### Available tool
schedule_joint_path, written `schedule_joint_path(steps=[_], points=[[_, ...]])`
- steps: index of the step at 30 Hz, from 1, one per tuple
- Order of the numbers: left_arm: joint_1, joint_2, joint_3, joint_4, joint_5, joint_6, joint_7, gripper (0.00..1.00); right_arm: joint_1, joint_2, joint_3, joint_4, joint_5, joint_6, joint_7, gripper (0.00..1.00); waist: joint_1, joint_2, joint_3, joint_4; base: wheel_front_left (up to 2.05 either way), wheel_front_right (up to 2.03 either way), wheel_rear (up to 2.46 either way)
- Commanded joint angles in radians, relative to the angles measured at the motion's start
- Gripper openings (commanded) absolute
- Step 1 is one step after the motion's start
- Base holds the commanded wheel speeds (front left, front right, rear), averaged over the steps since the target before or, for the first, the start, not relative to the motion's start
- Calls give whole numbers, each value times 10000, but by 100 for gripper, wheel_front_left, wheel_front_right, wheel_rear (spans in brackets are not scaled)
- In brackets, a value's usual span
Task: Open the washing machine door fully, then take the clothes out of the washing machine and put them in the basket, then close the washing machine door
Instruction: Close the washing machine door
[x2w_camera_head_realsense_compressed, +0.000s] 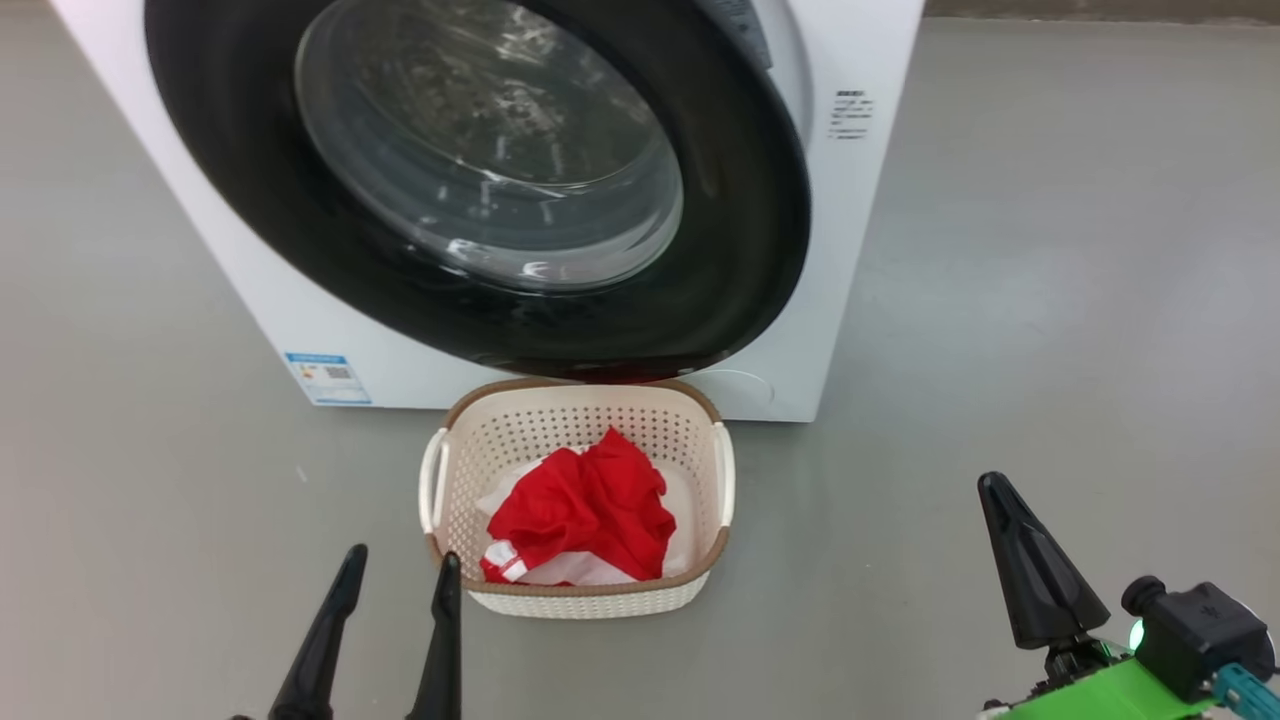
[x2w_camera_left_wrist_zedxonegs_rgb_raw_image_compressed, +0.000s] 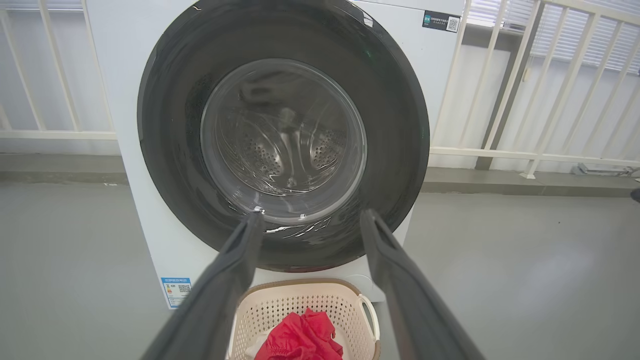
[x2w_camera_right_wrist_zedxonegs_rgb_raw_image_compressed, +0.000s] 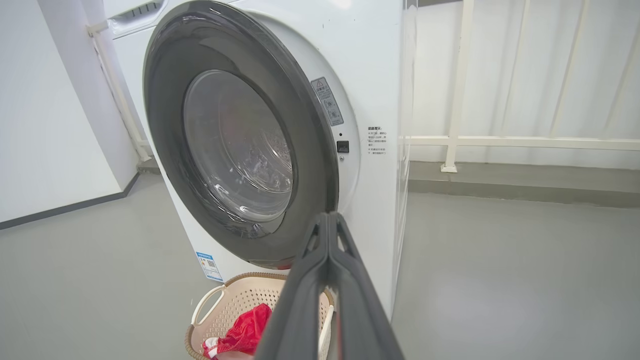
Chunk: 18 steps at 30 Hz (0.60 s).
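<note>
Right now, your left gripper (x2w_camera_head_realsense_compressed: 404, 555) is spread wide and empty. It sits low at the left of the head view, with its inner finger just beside the near left corner of the basket (x2w_camera_head_realsense_compressed: 585, 385); you cannot tell from here whether they touch. Your right gripper (x2w_camera_head_realsense_compressed: 992, 485) has its fingers pressed together on nothing, well apart from the basket on its right side.

The basket stands on the grey floor (x2w_camera_head_realsense_compressed: 1050, 300) directly in front of the washer (x2w_camera_head_realsense_compressed: 250, 290), under the lower edge of the door (x2w_camera_head_realsense_compressed: 490, 150). The red clothes (x2w_camera_head_realsense_compressed: 590, 505) lie bunched inside it, with some white showing beneath them.

The door is swung almost to. In the right wrist view its right edge stands off the white front, leaving the latch hole and a warning label uncovered. Through the glass, the left wrist view shows you the steel drum.
</note>
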Motion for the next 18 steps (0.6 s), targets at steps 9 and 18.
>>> schedule_joint_path(steps=[9,18], points=[[-618,-93,175,-150,64,-173,-175,100,-1622,-141,356,689,15,62,8,0,0,0,542,1039,0,0,0],[-999,-307,4,-12,100,-371,-259,100,-3172,-141,276,1621,-257,62,18,0,0,0,1044,1606,0,0,0]])
